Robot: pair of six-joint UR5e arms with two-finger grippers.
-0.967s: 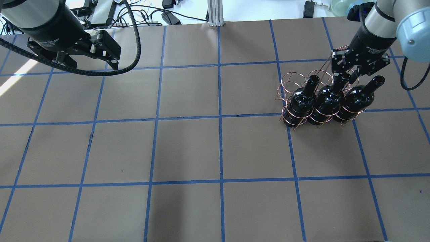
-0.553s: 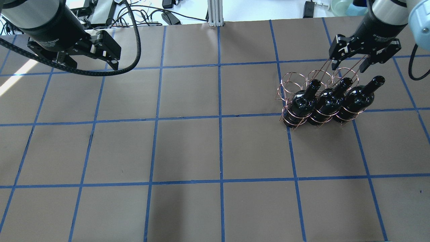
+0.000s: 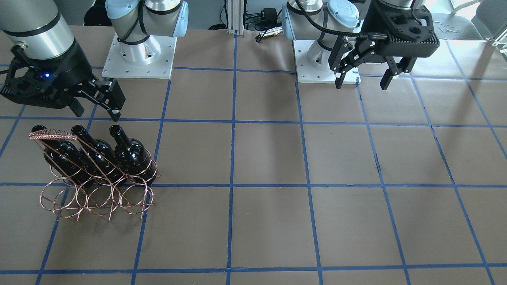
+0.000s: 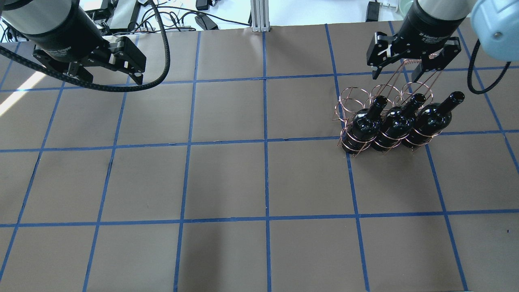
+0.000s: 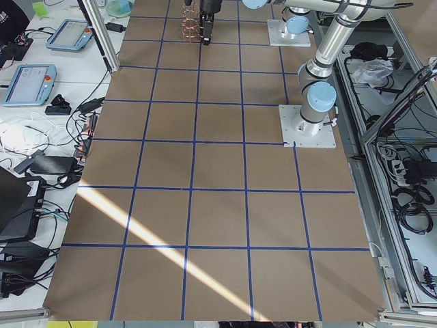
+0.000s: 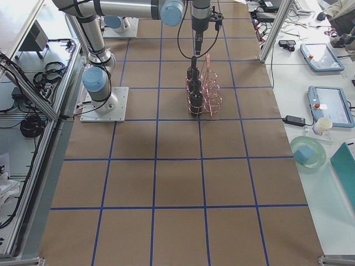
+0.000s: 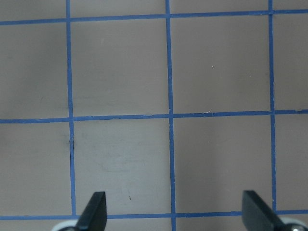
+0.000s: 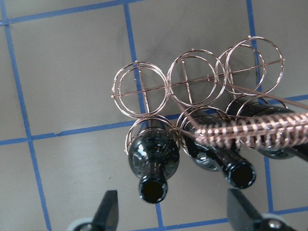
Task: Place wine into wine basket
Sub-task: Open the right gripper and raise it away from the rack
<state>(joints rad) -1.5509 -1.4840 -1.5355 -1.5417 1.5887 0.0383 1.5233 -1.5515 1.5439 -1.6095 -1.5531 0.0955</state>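
Observation:
The copper wire wine basket (image 4: 351, 98) stands at the right of the table. Three black wine bottles (image 4: 365, 123), (image 4: 397, 121), (image 4: 433, 117) stand in its row nearer the robot; the far row of rings is empty. My right gripper (image 4: 396, 75) is open and empty above the basket's handle (image 4: 409, 61), touching nothing. In the right wrist view its fingertips (image 8: 108, 207) frame two bottle mouths (image 8: 153, 187), (image 8: 239, 175); the handle (image 8: 255, 132) hides most of the third bottle. My left gripper (image 4: 111, 77) is open and empty at the far left, over bare table (image 7: 175, 214).
Brown paper with blue tape lines covers the table (image 4: 227, 178). In the front-facing view the basket (image 3: 53, 135) is at the left, with the right gripper (image 3: 97, 113) behind it and the left gripper (image 3: 361, 85) at the upper right. Cables and devices lie past the far edge (image 4: 202, 20).
My right gripper was down at the middle bottle's neck; it has come off the neck, lifted, and moved back and to the left, jaws open. The left arm has not moved.

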